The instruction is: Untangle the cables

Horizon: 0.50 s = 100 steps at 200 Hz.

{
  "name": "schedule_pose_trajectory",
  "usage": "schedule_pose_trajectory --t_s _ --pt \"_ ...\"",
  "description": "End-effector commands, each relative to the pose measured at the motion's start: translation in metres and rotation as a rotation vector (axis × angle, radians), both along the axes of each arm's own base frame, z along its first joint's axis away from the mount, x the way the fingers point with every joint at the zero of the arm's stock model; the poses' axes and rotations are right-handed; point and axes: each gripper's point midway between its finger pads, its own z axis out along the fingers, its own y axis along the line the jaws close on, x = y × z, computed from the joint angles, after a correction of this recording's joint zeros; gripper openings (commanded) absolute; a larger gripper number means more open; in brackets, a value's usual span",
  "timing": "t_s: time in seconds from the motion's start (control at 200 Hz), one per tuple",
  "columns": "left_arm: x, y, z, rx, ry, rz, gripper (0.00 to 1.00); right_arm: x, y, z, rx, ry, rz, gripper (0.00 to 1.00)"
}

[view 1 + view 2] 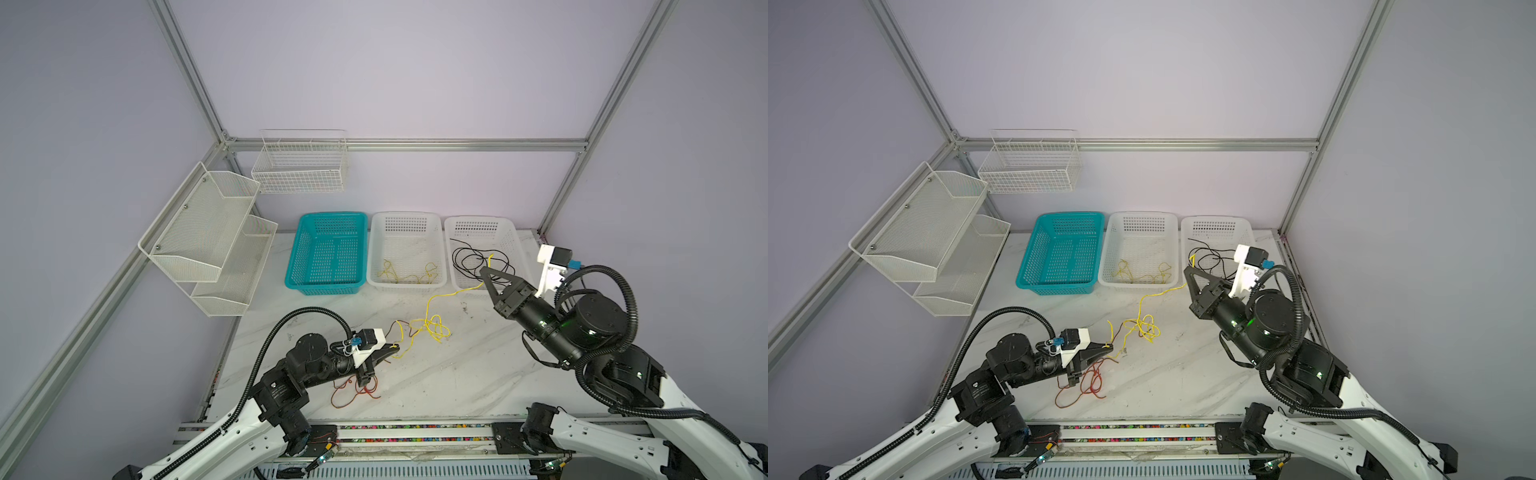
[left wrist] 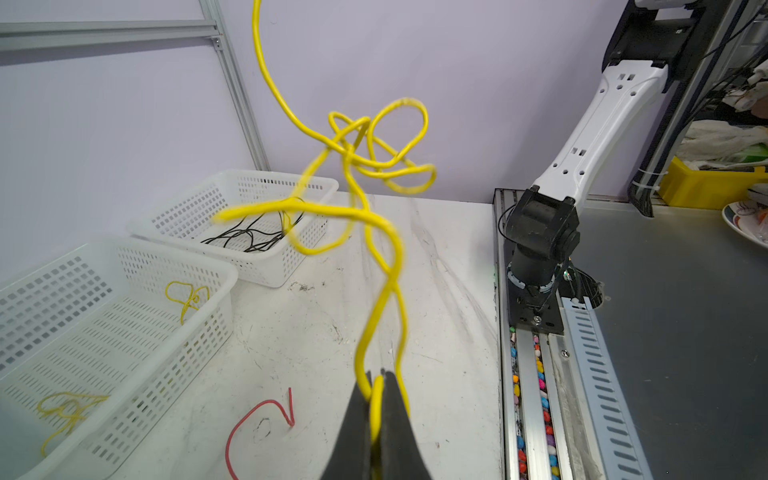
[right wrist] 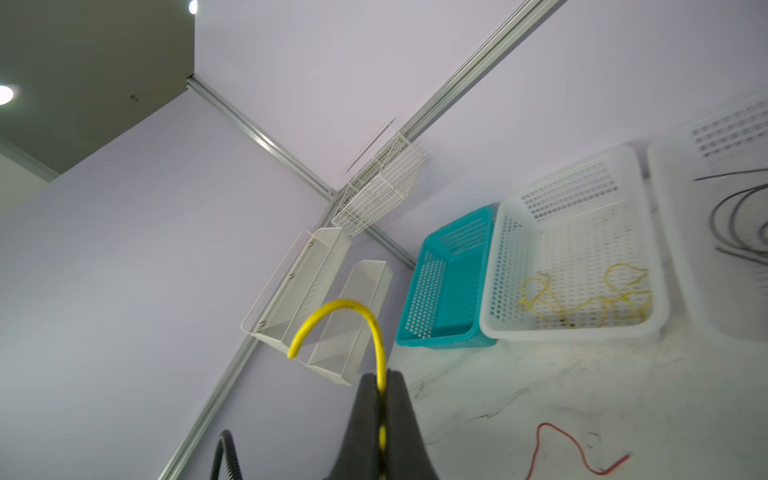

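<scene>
Left wrist view: left pincer (image 2: 377,376) clamped on the yellow cable (image 2: 375,328); right pincer (image 3: 381,376) grips it too. We judge the knot (image 1: 430,326) between them not yet undone. Black cables (image 1: 471,259) sit in the far right basket (image 1: 478,226); red cable (image 1: 365,390) lies near left.

Left basket (image 1: 332,215), middle basket (image 1: 405,215) and right basket (image 1: 478,218) stand in a row along the back of the table (image 1: 478,374).
A single cable (image 1: 430,269) lies in the middle basket, coiled cables (image 1: 465,253) in the right basket. A tangle (image 1: 432,326) runs from the left gripper (image 1: 395,350), front left, to the right gripper (image 1: 483,271), above the right basket's front edge. A loose cable (image 1: 365,390) lies under the left gripper. A shelf (image 1: 208,245) hangs left, a rack (image 1: 299,166) behind.
</scene>
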Motion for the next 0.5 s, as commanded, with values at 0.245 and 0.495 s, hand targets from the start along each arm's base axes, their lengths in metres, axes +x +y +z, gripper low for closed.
schedule_pose_trajectory --t_s 0.245,0.495 --pt "0.011 0.012 -0.031 0.113 0.103 0.112 0.0 -0.012 -0.126 0.048 -0.089 -0.088 -0.472 0.0" --pt "0.018 0.005 -0.044 0.176 0.16 0.121 0.0 -0.043 -0.202 0.075 -0.061 -0.112 -0.661 0.0"
